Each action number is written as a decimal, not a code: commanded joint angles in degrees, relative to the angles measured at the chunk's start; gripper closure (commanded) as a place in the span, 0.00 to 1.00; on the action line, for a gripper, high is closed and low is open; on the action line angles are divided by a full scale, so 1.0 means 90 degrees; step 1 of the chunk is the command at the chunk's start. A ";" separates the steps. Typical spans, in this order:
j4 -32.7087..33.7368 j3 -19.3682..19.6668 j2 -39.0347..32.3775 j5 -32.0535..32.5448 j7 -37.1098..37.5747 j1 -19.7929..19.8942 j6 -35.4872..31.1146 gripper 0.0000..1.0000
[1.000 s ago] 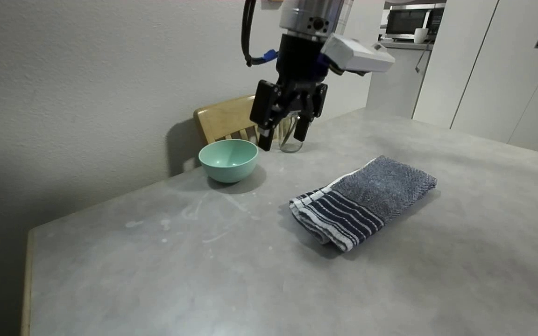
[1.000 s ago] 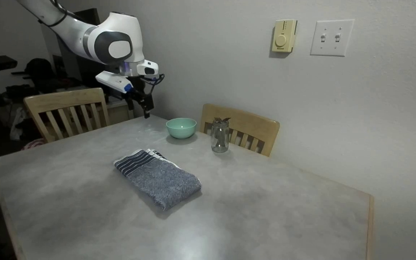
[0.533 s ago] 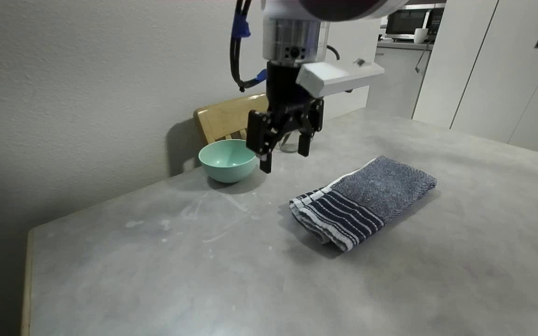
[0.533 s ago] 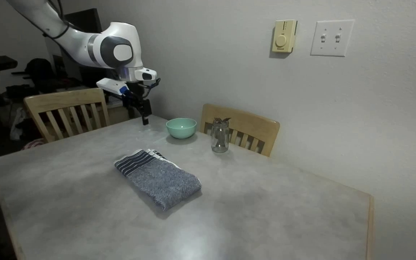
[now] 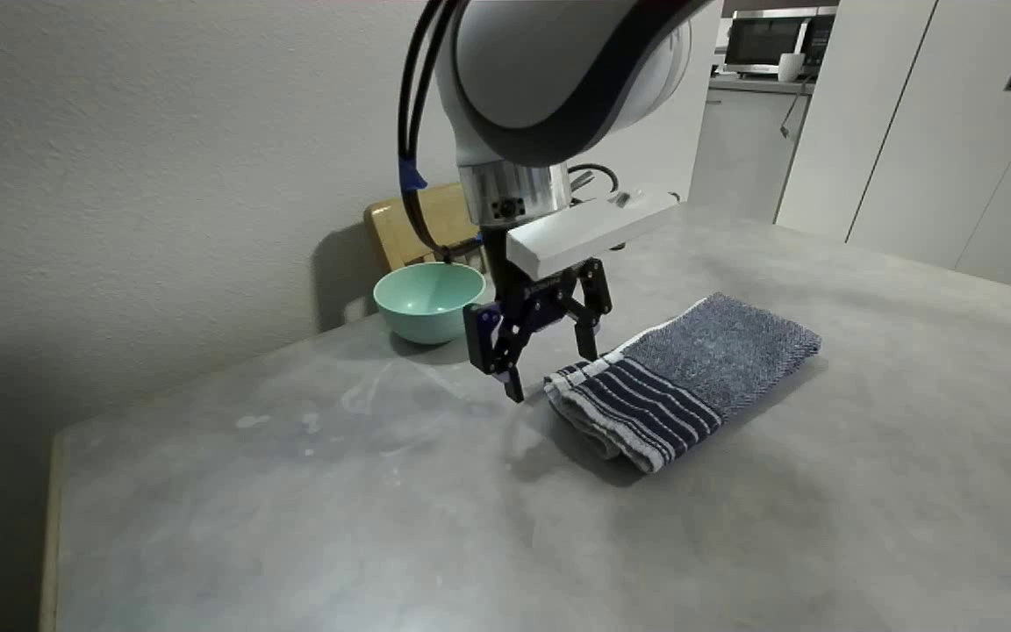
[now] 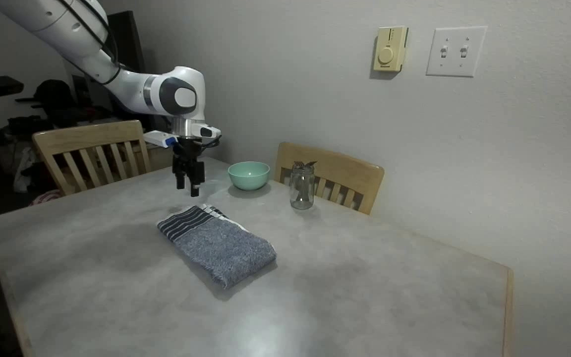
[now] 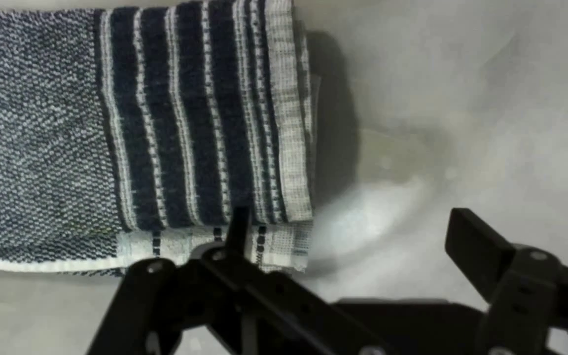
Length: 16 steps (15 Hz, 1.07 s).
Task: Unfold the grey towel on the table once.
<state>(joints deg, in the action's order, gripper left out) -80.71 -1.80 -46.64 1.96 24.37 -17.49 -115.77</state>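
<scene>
The grey towel (image 5: 699, 369) lies folded on the table (image 5: 339, 518), with its navy and white striped end toward my gripper; it shows in both exterior views (image 6: 223, 245). In the wrist view the towel (image 7: 42, 128) shows stacked layers, with a pale lower layer sticking out past the striped top layer. My gripper (image 5: 552, 370) is open and empty, pointing down above the table by a striped corner (image 6: 188, 188). In the wrist view the gripper (image 7: 350, 222) has one finger overlapping the towel's corner and the other over bare table. I see no contact with the cloth.
A teal bowl (image 5: 429, 320) stands close behind the gripper, near the wall-side table edge; it also shows in an exterior view (image 6: 249, 176). A glass jar with cutlery (image 6: 302, 188) stands right of the bowl. Wooden chairs (image 6: 330, 158) (image 6: 92, 136) stand at the table edges.
My gripper has come down from beside the bowl toward the towel's striped end, staying open. The towel, bowl and jar have not moved.
</scene>
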 commanded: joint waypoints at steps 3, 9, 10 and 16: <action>0.0506 0.0321 -0.0113 0.0095 0.0975 -0.0202 0.1188 0.00; 0.0779 0.0430 -0.0360 0.0053 0.1846 -0.0122 0.2032 0.00; 0.0831 0.0425 -0.0433 0.0042 0.1925 -0.0103 0.2083 0.00; 0.1440 0.0394 -0.1005 0.0013 0.2083 -0.0072 0.2214 0.00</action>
<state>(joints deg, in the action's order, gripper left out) -72.77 2.02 -52.55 1.97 42.24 -18.51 -98.41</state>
